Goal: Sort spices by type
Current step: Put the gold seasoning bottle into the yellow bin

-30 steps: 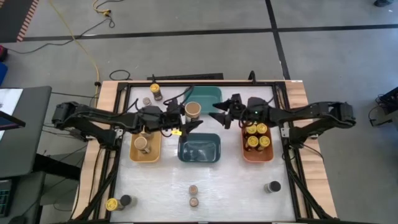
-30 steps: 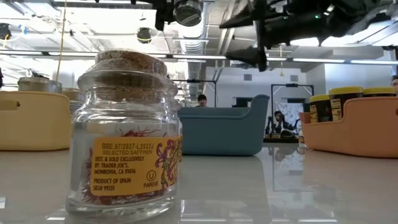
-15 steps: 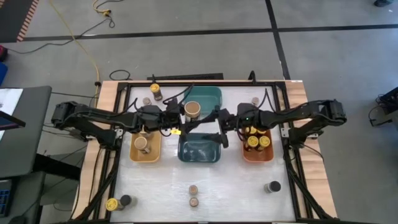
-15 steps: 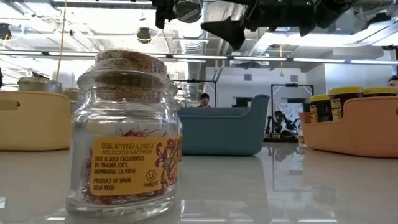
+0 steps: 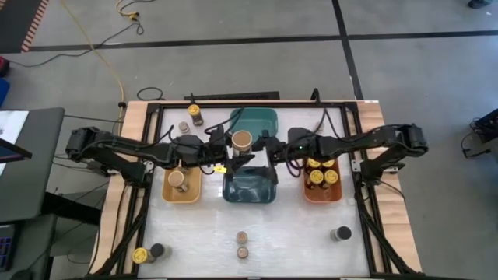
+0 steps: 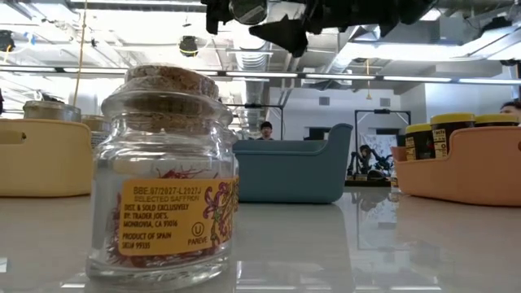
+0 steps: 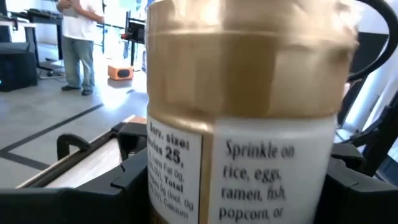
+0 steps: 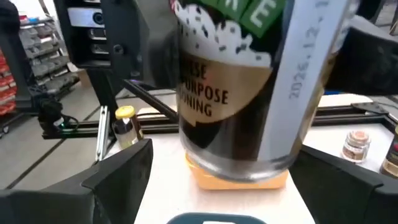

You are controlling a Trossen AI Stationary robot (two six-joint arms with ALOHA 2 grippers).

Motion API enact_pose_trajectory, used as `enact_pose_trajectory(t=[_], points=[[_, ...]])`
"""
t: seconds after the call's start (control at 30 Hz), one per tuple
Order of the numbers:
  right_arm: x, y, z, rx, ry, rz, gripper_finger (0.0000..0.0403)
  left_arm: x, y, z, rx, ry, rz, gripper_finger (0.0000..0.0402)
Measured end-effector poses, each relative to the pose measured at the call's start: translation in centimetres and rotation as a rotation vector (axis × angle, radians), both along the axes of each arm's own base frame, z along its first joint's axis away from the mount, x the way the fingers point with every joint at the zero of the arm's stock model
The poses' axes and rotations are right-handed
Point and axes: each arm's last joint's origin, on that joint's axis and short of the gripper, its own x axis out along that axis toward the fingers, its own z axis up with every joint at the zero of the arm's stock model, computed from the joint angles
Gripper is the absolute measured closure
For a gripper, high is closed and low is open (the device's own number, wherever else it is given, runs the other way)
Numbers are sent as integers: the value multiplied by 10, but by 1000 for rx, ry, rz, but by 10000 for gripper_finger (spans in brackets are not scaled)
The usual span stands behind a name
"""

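A wide tan-topped spice jar (image 5: 241, 141) is up in the air between the teal bin (image 5: 264, 117) and the dark-blue bin (image 5: 250, 187). My left gripper (image 5: 232, 145) is shut on it. In the left wrist view the jar (image 7: 249, 118) shows a gold lid and a white label. My right gripper (image 5: 259, 148) is open at the jar's right side. In the right wrist view its fingers stand on either side of the jar (image 8: 249, 87) with gaps showing. The low view has the jar (image 6: 247, 10) at its top edge. My left gripper holds the jar by its labelled body (image 7: 168, 168), just below the gold lid, pinched between the two fingers (image 7: 134, 177). The fingers come in level from the table's left. The jar stands upright, lid up, lifted clear of the table and bins.
The yellow bin (image 5: 167, 190) holds a tan-topped jar and the orange bin (image 5: 322, 194) holds yellow-lidded jars. Loose jars stand near the far edge (image 5: 194, 114), (image 5: 319, 127) and near the near edge (image 5: 242, 237), (image 5: 340, 233), (image 5: 140, 254). A cork-topped saffron jar (image 6: 167, 171) fills the low view.
My right gripper has moved toward the table's left, from beside the orange bin to the held jar, and now has its open fingers around it. The left gripper and the jar have kept still.
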Motion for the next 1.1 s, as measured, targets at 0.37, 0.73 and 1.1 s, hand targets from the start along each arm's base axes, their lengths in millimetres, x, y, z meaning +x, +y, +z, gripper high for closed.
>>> enact_pose_trajectory(t=[0.37,0.73,1.1], points=[[2,-5,6,33,-39,-18,32,5,0,-3,-8,2,7,130],[2,-5,11,46,-88,-19,51,5,0,-1,-1,-27,7,130],[1,-5,12,45,-102,-18,80,4,0,3,-4,-67,6,130]])
